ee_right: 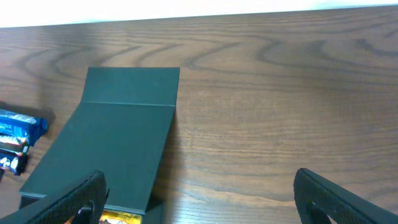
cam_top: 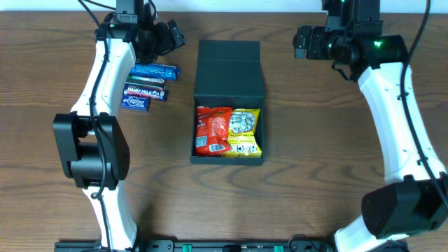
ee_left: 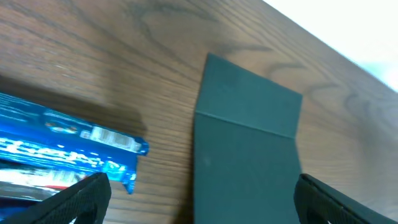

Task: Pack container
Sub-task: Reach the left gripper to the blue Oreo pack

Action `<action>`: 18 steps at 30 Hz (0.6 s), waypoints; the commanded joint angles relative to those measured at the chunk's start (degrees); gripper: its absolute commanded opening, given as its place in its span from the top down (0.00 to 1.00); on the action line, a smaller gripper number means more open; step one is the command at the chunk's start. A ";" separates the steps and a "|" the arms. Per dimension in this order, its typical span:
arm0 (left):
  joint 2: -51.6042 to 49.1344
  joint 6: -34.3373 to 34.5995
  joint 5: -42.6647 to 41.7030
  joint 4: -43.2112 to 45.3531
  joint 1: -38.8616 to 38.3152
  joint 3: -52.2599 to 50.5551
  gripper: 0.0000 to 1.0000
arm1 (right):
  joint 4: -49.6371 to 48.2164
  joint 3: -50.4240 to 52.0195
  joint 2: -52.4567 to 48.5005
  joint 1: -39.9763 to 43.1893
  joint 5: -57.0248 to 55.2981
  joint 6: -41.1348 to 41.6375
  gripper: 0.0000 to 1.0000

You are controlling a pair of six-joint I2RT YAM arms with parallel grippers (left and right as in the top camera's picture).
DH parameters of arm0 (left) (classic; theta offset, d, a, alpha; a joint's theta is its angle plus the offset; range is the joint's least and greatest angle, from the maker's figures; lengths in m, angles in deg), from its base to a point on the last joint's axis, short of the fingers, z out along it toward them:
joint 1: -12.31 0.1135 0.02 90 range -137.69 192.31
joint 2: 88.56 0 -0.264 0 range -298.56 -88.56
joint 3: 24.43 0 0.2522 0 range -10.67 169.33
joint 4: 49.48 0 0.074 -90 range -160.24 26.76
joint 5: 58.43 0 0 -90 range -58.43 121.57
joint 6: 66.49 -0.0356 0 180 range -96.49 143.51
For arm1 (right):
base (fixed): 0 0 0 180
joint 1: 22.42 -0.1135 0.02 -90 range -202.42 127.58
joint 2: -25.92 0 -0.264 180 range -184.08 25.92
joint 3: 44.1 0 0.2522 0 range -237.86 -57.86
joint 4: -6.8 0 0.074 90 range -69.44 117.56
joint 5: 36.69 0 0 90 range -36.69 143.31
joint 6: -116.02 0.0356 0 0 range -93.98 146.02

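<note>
the container [cam_top: 228, 70] sits at the centre of the tabletop [cam_top: 315, 140], with its flap lid laid open toward the far edge. inside it, a red snack packet [cam_top: 213, 130] and a yellow snack packet [cam_top: 244, 131] lie side by side. a blue packet [cam_top: 154, 71] lies left of the lid. the left gripper [cam_top: 166, 35] and the right gripper [cam_top: 304, 43] flank the lid. both stand wide open and hold nothing.
</note>
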 commanded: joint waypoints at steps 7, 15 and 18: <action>-0.28 14.14 11.82 -1.97 -0.02 1.49 0.02 | 0.07 -0.44 1.42 0.39 0.68 0.92 0.02; -0.37 30.03 15.26 -5.01 1.86 2.32 0.01 | -0.44 -0.44 1.42 0.39 0.68 0.96 0.01; -0.74 32.24 15.21 -5.55 3.15 4.00 0.01 | -1.11 -0.44 1.40 0.39 0.68 1.38 0.01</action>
